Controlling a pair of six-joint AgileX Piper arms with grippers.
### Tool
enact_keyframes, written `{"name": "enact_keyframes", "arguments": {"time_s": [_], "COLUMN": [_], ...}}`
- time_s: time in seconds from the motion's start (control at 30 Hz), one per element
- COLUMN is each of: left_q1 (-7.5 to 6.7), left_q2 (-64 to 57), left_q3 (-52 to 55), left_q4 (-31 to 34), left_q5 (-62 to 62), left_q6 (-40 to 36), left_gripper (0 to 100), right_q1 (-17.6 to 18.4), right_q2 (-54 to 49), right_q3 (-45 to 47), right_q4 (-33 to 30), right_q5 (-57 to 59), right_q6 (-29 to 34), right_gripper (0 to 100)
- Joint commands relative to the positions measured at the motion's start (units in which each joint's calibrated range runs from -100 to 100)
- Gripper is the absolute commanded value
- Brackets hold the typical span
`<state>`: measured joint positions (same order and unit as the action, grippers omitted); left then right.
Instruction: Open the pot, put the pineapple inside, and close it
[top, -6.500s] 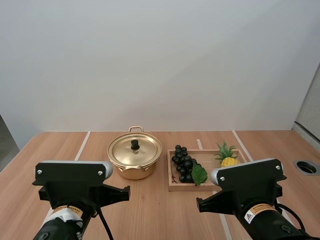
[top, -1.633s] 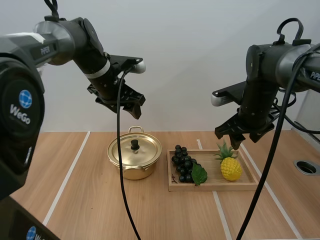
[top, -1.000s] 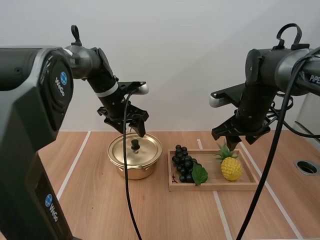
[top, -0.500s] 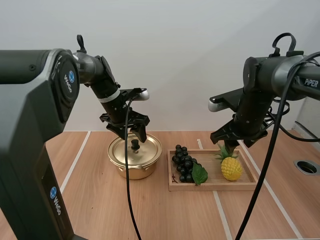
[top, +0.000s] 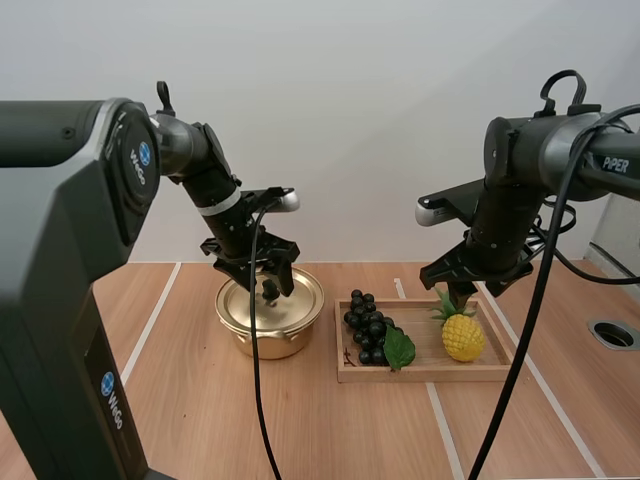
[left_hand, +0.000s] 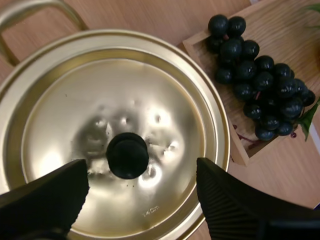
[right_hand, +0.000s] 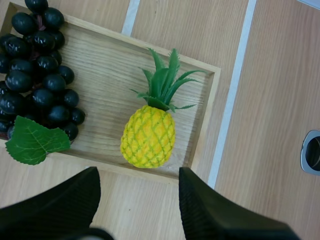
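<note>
High: from behind and above, forward and down across the light wooden table (top: 200, 400). Left wrist: close, straight down onto the round golden metal lid (left_hand: 165, 100). Right wrist: higher, over the shallow wooden tray (right_hand: 100, 75), common to all three.

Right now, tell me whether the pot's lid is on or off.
On. The lid covers the pot, with the open left gripper astride its knob, not yet pinching.

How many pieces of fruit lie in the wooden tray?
2. The bunch of grapes lies at the end of the tray nearer the pot; the pineapple lies at the other end, below the open right gripper. Nothing seems hidden.
</note>
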<state>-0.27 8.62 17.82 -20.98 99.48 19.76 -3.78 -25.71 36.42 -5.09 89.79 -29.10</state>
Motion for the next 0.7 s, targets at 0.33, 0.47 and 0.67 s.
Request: {"name": "enact_keyframes", "arguments": {"time_s": [0.33,0.47,0.67], "left_q1": [-0.20,-0.20,-0.20], "left_q2": [-0.19,-0.19,2.23], "left_q3": [1.36,1.36,1.36], "left_q4": [-3.46,-3.46,-3.30], "left_q5": [-6.85,-8.31,-6.97], "left_q6": [2.44,2.74,2.74], "left_gripper": [98,98,75], "right_q1": [-0.23,-0.23,-0.23], "right_q2": [-0.32,-0.32,-0.32], "right_q3": [0.25,0.25,0.25], "right_q4": [0.16,0.16,0.16], "right_q5": [-0.63,-0.63,-0.63], "right_q6": [-0.37,-0.37,-0.37], "right_gripper": [74,74,74]}}
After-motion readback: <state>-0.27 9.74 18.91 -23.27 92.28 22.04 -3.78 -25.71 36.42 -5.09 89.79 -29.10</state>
